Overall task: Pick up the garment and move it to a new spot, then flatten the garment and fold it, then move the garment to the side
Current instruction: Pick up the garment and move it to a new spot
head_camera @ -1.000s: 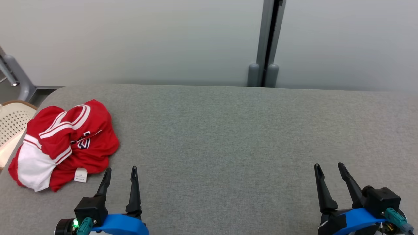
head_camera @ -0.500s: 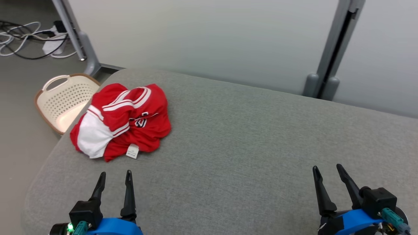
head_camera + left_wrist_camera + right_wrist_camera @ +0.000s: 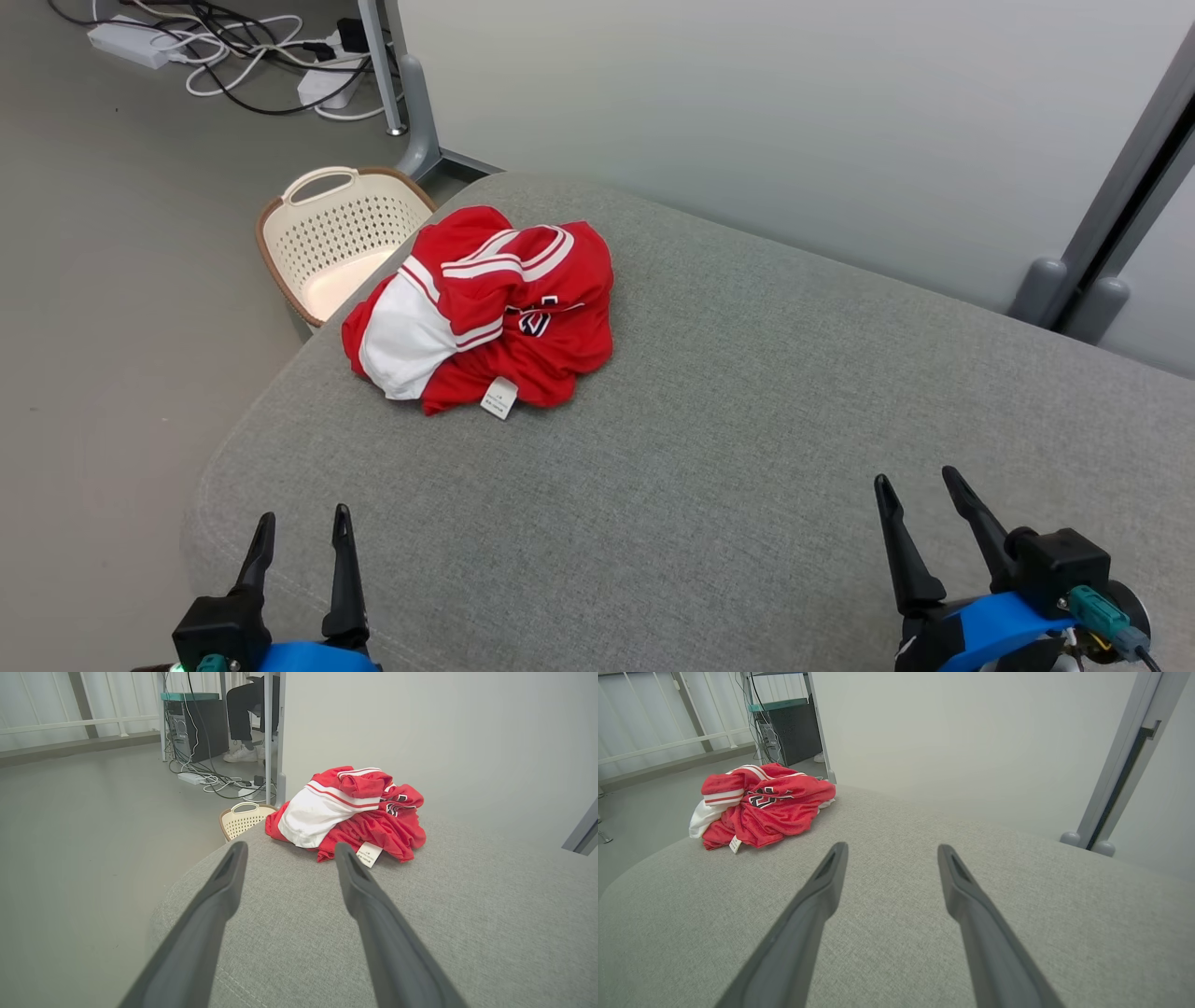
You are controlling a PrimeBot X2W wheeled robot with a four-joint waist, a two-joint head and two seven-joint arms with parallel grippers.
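The crumpled red garment (image 3: 485, 313) lies at the grey table's (image 3: 747, 420) corner above the basket (image 3: 327, 238), well beyond both empty, spread-fingered grippers, left (image 3: 301, 532) and right (image 3: 920, 493).

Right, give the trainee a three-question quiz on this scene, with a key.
1. True or false: the left gripper is shut on the red garment.
2. The garment lies on the grey table: A spread flat; B in a crumpled heap; C neatly folded.
3. What stands on the floor beside the table corner nearest the garment?
Key: 1 false: it is open and well short of the garment, and the right gripper is open too. 2 B. 3 a cream perforated basket.
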